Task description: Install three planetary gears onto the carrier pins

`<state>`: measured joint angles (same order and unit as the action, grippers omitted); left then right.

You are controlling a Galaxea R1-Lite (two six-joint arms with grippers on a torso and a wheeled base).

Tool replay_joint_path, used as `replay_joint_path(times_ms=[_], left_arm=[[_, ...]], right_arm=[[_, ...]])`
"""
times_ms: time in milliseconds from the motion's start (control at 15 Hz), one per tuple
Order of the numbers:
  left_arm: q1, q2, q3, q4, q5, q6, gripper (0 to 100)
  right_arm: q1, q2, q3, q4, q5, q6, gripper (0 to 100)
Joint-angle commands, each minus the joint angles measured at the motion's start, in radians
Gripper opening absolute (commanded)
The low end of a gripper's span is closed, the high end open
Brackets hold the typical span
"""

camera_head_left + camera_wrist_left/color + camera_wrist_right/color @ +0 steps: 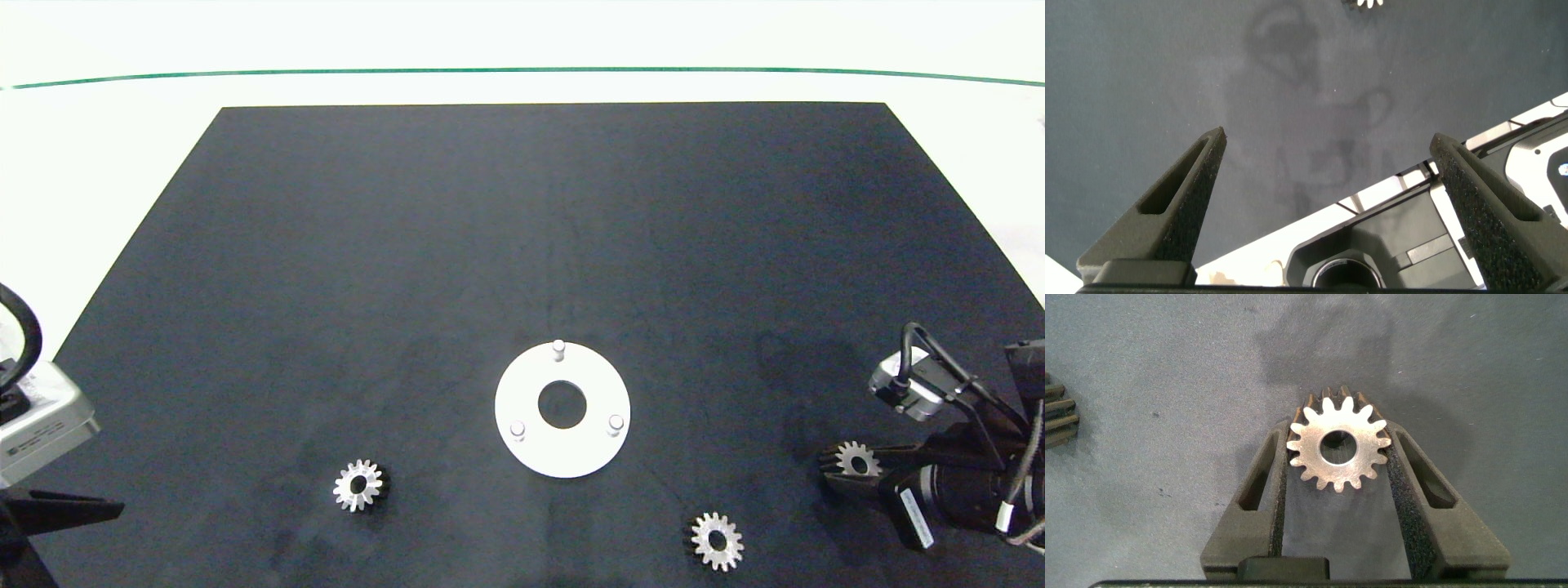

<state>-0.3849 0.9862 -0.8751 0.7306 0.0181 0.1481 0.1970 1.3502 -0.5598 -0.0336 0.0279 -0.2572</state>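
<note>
The white carrier disc [589,452] lies flat on the mat, front of centre, with its three carrier pins [558,349] bare. One silver planetary gear [856,461] is held just above the mat at the right, my right gripper [841,467] shut on it; the right wrist view shows this gear [1337,449] pinched between the fingers [1413,498]. A second gear [717,541] lies front right of the disc, and its edge [1057,412] also shows in the right wrist view. A third gear [357,485] lies front left. My left gripper [1327,137] stands open at the front left edge.
A black mat [522,245] covers most of the white table [122,147]. A green line [522,70] runs along the back. The left arm's grey camera housing [41,425] sits at the left edge.
</note>
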Motion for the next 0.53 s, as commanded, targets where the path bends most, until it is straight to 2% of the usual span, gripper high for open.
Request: replay_joint_path(times_ms=[67,200,267,467,533], left_arm=[[0.0,0.0,0.005,0.004,0.0,0.001,100],[0.001,-0.003,0.004,0.004,0.0,-0.001,100],[0.001,-0.011,0.002,0.004,0.0,-0.002,100],[0.0,-0.037,0.004,0.004,0.0,-0.015,100],[0.0,-0.041,0.004,0.004,0.003,-0.015,100]], right_arm=[[-0.002,-0.051,-0.011,0.009,-0.003,-0.027,22],[-0.002,-0.06,-0.049,0.046,-0.008,-0.039,22],[0.001,-0.059,-0.095,0.109,-0.022,-0.039,22],[0.028,-0.051,-0.273,0.343,-0.02,-0.031,22],[0.045,-0.048,-0.312,0.38,-0.022,-0.017,22]])
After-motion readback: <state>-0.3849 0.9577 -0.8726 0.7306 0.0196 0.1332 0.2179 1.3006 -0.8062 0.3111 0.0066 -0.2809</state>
